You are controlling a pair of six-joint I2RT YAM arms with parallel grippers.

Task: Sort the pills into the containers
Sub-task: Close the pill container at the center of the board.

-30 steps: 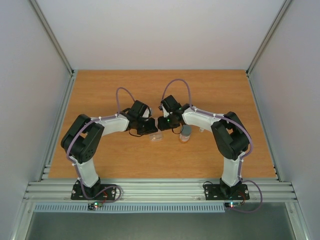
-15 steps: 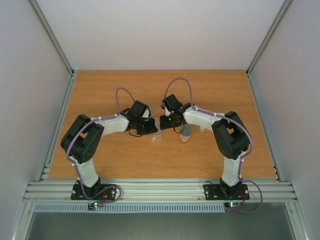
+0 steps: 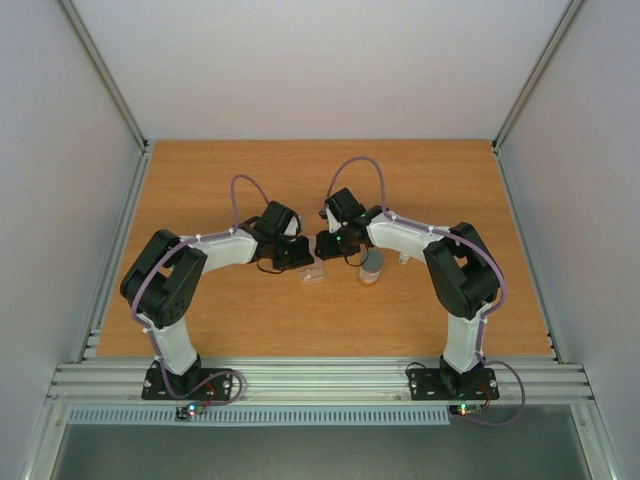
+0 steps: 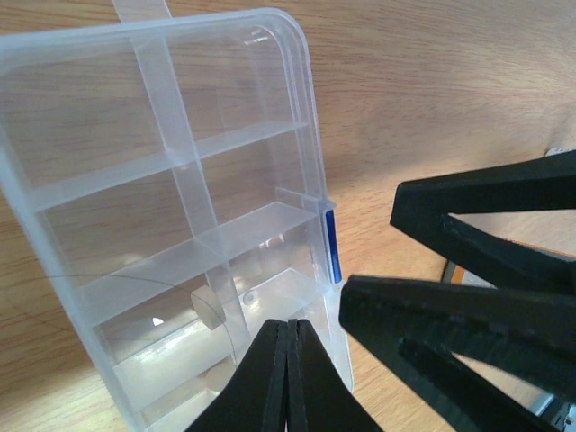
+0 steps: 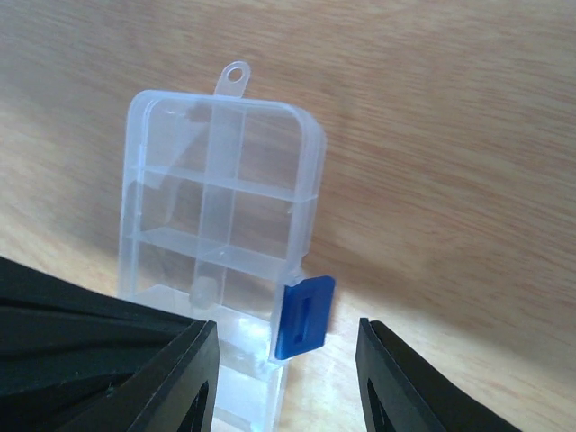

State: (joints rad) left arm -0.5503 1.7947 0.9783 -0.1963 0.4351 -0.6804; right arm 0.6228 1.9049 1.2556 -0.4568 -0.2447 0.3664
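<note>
**Risks**
- Left claw (image 4: 288, 331): shut, nothing between its tips, over the near end of the box (image 4: 162, 162), bottom centre of the left wrist view. I cannot tell whether it touches. A push from here would likely skid or tilt the light box on the smooth desk (image 4: 468, 81).
- Latch (image 5: 304, 317): blue tab standing out from the box's right edge.
- Right claw (image 5: 283, 331): about half open and empty, one finger on either side of the latch. An off-centre pinch may slip off the small tab. A pull on an unsteadied box would drag the whole box rather than free the lid.
- The claws sit close together, so either one swinging risks a knock.
- Bottle (image 3: 371, 266): just right of the box, beneath the right arm, where a sweep could topple it.

**Description**
- Box: flat, clear plastic with rounded corners, two columns of cells and a hang tab at the far end. It lies on the desk at the centre of the top view. Lid state cannot be told.
- Pills: none certain. A pale lump (image 5: 205, 290) sits in one near cell.
</note>
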